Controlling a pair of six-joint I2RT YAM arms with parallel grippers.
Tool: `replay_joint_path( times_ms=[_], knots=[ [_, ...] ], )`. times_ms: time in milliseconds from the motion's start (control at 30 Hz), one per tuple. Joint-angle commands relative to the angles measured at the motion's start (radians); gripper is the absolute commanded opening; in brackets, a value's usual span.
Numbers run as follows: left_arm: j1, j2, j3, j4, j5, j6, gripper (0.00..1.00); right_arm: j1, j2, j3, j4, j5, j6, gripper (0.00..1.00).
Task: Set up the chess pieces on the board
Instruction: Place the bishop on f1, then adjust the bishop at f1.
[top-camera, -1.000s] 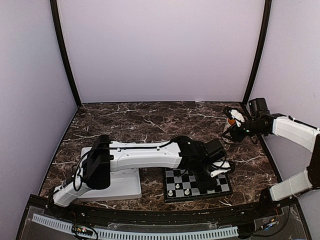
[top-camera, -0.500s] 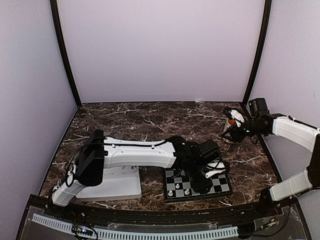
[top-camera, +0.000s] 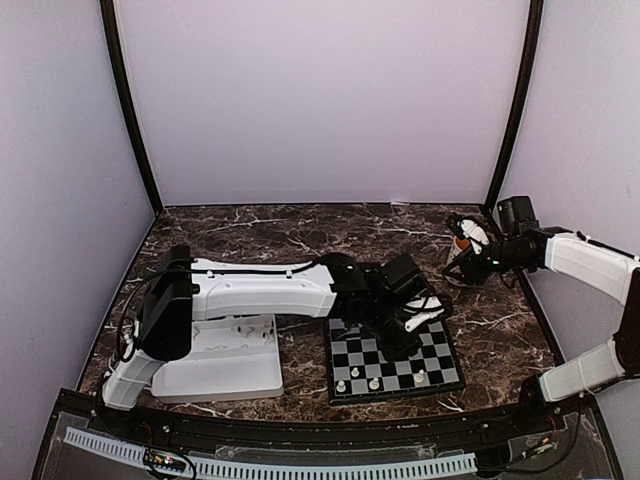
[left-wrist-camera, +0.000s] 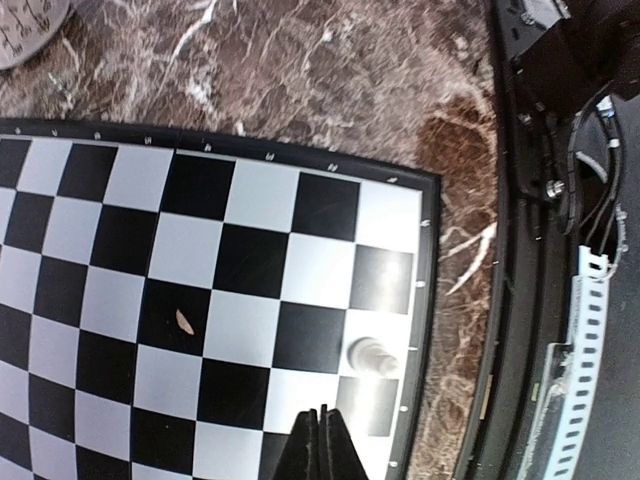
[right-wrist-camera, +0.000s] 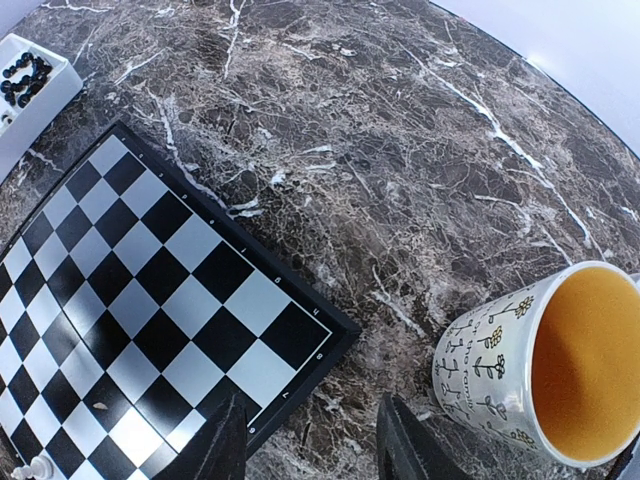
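The board (top-camera: 395, 362) lies near the front of the table, right of centre. Three white chess pieces (top-camera: 374, 383) stand in its near row. One white piece (left-wrist-camera: 372, 355) stands on a pale square by the board's edge (left-wrist-camera: 250, 250). My left gripper (left-wrist-camera: 320, 445) hangs just beside that piece, shut, with nothing between its fingers. From above, the left gripper (top-camera: 415, 330) hovers over the board's right half. My right gripper (right-wrist-camera: 315, 450) is open and empty over bare marble between the board's corner (right-wrist-camera: 150, 290) and a mug. The right gripper (top-camera: 462, 262) is at the far right.
A white mug (right-wrist-camera: 540, 370) with an orange inside stands close to the right gripper (top-camera: 463, 240). A white tray (top-camera: 230, 365) lies left of the board, under the left arm; its corner (right-wrist-camera: 30, 80) holds several black pieces. A small tan fleck (left-wrist-camera: 184, 321) lies on a black square.
The left arm has drawn back from the board's near right corner, leaving a third white piece standing there. Its jaws have shut empty. The right arm has not moved.
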Motion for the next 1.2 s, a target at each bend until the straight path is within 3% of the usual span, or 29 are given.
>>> replay_joint_path(
  times_ms=[0, 300, 1167],
  knots=[
    [-0.001, 0.041, 0.021, -0.05, 0.018, -0.009, 0.0, -0.007, 0.003, -0.003, 0.008, -0.012, -0.008, 0.46],
    [-0.009, 0.099, 0.053, -0.041, 0.102, -0.039, 0.0, -0.006, 0.004, -0.003, 0.006, -0.012, -0.008, 0.45],
    [-0.016, 0.14, 0.093, -0.043, 0.122, -0.04, 0.0, -0.006, 0.01, -0.003, 0.003, -0.016, -0.013, 0.45]
  ],
)
